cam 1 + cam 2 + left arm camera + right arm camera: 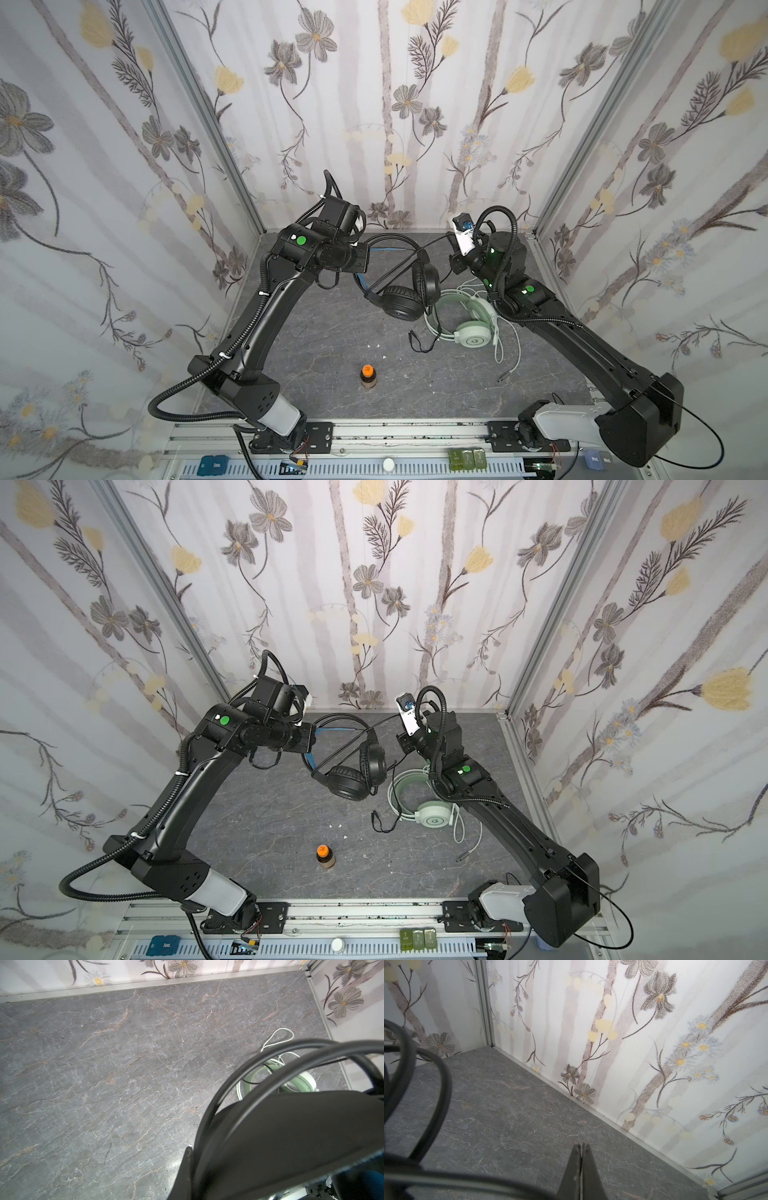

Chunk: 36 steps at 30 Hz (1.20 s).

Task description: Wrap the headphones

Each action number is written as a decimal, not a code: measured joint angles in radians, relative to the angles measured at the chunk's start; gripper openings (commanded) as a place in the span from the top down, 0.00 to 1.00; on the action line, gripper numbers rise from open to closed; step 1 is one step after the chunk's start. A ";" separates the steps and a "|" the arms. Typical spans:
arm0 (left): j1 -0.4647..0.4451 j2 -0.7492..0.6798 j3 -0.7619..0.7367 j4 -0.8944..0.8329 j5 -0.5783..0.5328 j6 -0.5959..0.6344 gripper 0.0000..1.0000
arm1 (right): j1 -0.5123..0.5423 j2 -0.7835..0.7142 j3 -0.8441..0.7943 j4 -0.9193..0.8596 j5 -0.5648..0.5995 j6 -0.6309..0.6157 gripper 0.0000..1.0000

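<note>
Clamping the blue-lined headband, the left gripper holds the black headset, whose ear cups hang toward 5 o'clock from those jaws, over the middle of the table. Across at 3 o'clock the right gripper is pressed fully together, fingertips meeting. The black cable runs straight and taut to it in both top views, so it looks pinched low in the jaws, though the wrist view blurs that spot. That's the line to watch: the cable's long axis lies 8 to 2 o'clock, from the cups up to the right gripper, crossing the headband arch. The left arm is nearer the band and the right arm has the cord, so the next lap looks like the right's to swing. The mint headset lies flat at 6 o'clock of the right gripper, its pale cord loose beside it.
</note>
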 measured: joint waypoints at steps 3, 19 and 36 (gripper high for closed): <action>0.000 -0.015 -0.010 0.024 0.011 -0.002 1.00 | -0.009 0.031 0.010 0.000 -0.005 0.000 0.96; 0.000 -0.053 0.042 0.094 0.167 -0.036 1.00 | -0.023 0.053 -0.066 0.231 -0.217 0.123 0.53; 0.015 -0.014 0.154 0.212 0.344 -0.241 1.00 | -0.021 0.141 -0.165 0.605 -0.402 0.388 0.57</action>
